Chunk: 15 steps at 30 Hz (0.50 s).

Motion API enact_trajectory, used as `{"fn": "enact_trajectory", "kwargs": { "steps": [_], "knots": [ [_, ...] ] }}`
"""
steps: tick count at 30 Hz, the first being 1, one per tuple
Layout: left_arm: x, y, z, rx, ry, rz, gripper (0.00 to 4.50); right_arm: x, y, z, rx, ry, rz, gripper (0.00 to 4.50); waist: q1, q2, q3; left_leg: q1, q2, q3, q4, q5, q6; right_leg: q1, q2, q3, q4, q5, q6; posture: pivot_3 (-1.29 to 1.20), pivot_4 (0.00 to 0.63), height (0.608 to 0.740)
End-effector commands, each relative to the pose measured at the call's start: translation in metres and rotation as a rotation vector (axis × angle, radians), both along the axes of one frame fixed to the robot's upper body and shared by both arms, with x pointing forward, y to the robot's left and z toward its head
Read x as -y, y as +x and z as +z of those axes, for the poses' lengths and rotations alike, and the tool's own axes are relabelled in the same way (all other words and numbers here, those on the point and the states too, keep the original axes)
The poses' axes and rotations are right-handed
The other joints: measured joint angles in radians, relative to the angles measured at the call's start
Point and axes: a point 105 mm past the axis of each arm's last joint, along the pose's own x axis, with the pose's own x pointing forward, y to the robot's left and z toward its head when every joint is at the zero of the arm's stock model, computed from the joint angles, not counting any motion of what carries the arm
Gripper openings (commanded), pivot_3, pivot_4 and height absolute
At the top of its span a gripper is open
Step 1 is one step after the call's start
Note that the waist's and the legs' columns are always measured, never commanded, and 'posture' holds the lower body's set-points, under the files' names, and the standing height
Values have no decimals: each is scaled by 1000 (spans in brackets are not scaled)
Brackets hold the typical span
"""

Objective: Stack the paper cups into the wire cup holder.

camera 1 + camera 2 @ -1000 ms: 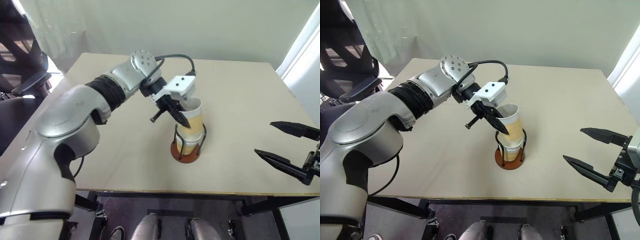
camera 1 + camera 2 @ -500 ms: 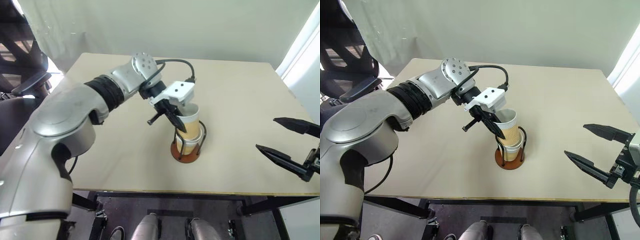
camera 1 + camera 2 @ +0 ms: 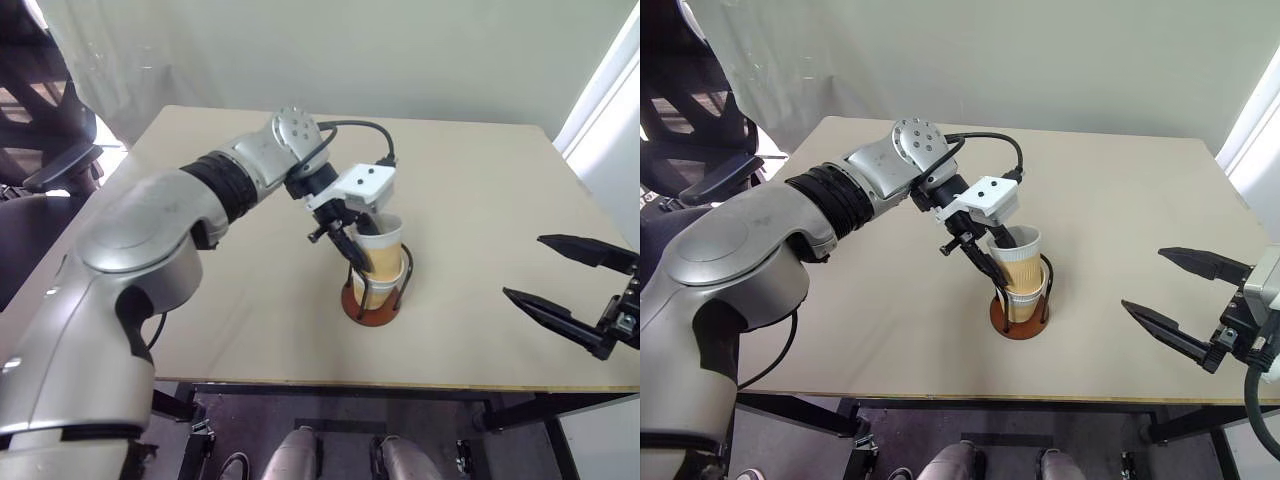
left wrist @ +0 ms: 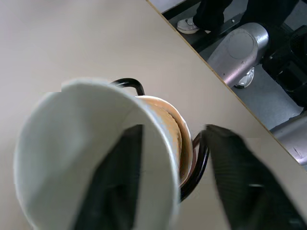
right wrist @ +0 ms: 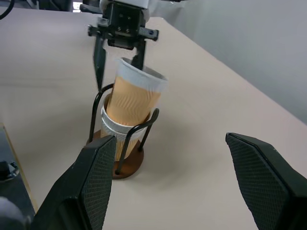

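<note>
The left tool [image 3: 992, 252], spread, straddles the rim of the top paper cup [image 3: 1019, 262], which leans in the wire cup holder [image 3: 1020, 318] mid-tabletop [image 3: 1120, 200]; the spread right tool [image 3: 1185, 300] stands well apart.

The counter [image 3: 200, 290] is flat and light tan. One thing stands on it, near the middle: the wire cup holder [image 3: 376, 305] with its round reddish-brown bottom. Paper cups [image 3: 384, 255] sit inside it.

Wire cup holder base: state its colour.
Reddish-brown, a round disc under the black wire loops of the wire cup holder; the right wrist view shows it best.
</note>
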Motion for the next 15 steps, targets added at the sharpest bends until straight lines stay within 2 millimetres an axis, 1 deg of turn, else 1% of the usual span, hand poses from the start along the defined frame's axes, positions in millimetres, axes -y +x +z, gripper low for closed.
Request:
{"fn": "enact_trajectory", "kwargs": {
  "steps": [1, 3, 6, 8, 10, 12, 13, 14, 15],
  "knots": [
    [1, 0, 16, 57, -30, -40, 3299, 0, 2, 8, 44, -25, -2, 3763, 0, 0, 0, 0, 0, 0, 0, 0, 0, 0, 0, 0, 0, 0, 0, 0, 150, 740],
    [1, 3, 19, 79, -44, -37, 3992, 0, 3, 7, 43, -27, 0, 3763, 0, 0, 0, 0, 0, 0, 0, 0, 0, 0, 0, 0, 0, 0, 0, 0, 150, 740],
    [4, 8, 33, 100, -121, -5, 3992, -1, 7, 9, 44, -30, 15, 3763, 0, 0, 0, 0, 0, 0, 0, 0, 0, 0, 0, 0, 0, 0, 0, 0, 150, 740],
    [5, 11, 51, 108, -231, 28, 3992, -3, 10, 11, 45, -31, 40, 3763, 0, 0, 0, 0, 0, 0, 0, 0, 0, 0, 0, 0, 0, 0, 0, 0, 150, 740],
    [4, 13, 64, 95, -315, 56, 3992, -3, 14, 11, 43, -30, 54, 3763, -1, 0, 0, 0, 0, 0, 0, 0, 0, 0, 0, 0, 0, 0, 1, 0, 150, 740],
    [-10, 19, 83, 79, -460, 118, 3992, -5, 25, 9, 43, -21, 63, 3763, -2, 0, 0, 0, 0, 0, -1, 0, 0, -1, 0, 0, -1, -1, 1, 0, 150, 740],
    [-22, 23, 88, 67, -521, 160, 3992, -3, 35, 8, 49, -21, 42, 3763, -6, 0, 0, 0, 0, 0, -1, 0, 0, -1, 1, 0, 0, -1, 1, 0, 150, 740],
    [-29, 25, 90, 59, -556, 186, 3992, -1, 41, 8, 54, -23, 26, 3763, -10, 0, 0, 0, 0, 0, -1, 0, 0, -1, 1, 1, 0, -1, 2, 0, 150, 740],
    [-42, 32, 90, 62, -594, 247, 3992, 6, 54, 9, 70, -11, -27, 3763, -13, 1, 0, 0, 0, 1, -1, 0, 0, -1, 1, 1, 0, -1, 2, 0, 150, 740]
  ]
}}
